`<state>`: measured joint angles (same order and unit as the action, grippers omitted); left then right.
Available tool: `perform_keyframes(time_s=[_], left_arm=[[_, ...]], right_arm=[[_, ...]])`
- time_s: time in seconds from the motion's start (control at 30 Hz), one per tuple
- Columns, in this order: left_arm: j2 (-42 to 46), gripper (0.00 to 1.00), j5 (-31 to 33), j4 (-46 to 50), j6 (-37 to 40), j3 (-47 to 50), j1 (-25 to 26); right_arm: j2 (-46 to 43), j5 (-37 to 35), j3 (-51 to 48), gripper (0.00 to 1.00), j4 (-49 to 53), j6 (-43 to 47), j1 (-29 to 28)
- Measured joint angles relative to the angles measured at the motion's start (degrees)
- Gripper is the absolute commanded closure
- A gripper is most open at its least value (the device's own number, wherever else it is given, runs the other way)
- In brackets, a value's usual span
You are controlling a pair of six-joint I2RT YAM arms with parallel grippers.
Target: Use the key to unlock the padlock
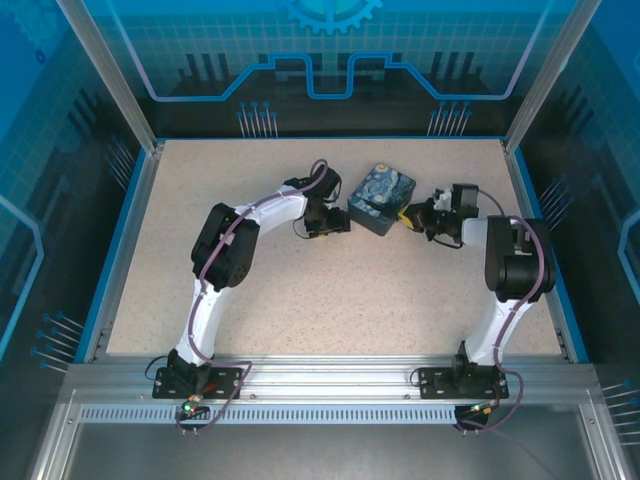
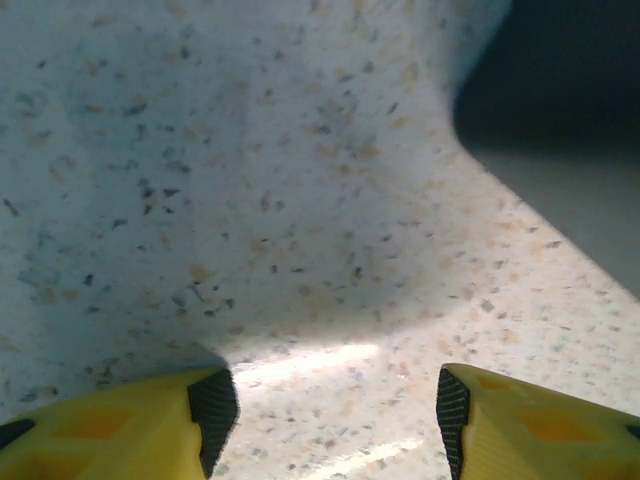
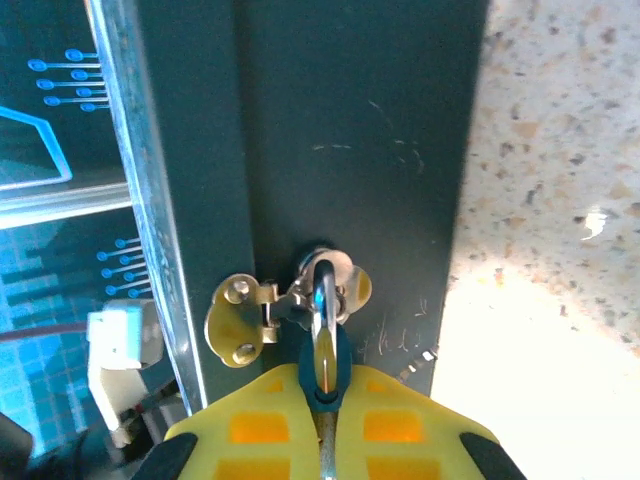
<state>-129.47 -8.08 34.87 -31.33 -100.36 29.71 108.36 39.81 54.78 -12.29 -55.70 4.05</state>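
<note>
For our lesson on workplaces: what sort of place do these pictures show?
Probably a robotics lab cell: two arms bolted to an aluminium rail, a speckled table walled by blue printed panels, and the right gripper clamping a key at a padlock.

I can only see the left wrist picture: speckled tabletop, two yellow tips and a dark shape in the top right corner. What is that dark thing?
Observer: In the top view it is a small box with a swirly blue painting on its lid, sitting just beside the left gripper.
Operator: Is anything fastened to it?
Observer: Yes. The right wrist view shows a brass latch on its dark side, with the padlock hanging through it.
Operator: And what is the other arm doing?
Observer: The right gripper is closed on the key at the padlock, as far as I can tell.
</note>
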Motion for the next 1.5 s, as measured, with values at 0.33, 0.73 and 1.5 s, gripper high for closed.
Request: perform_keyframes(time_s=[0.33,0.73,1.5], left_arm=[[0.2,0.35,0.74,0.42,0.22,0.02,-0.22],[4.68,0.3,0.76,2.73,-0.24,1.25,-1.36],[-1.79,0.29,2.93,6.51,0.02,-13.77,3.45]], right_arm=[[-0.92,-0.35,0.94,1.0,13.86,9.51,-0.94],[-5.53,-0.9,-3.34,1.0,19.85,15.1,-4.37],[-5.22,-1.42,-5.25,1.0,17.29,15.04,-3.96]])
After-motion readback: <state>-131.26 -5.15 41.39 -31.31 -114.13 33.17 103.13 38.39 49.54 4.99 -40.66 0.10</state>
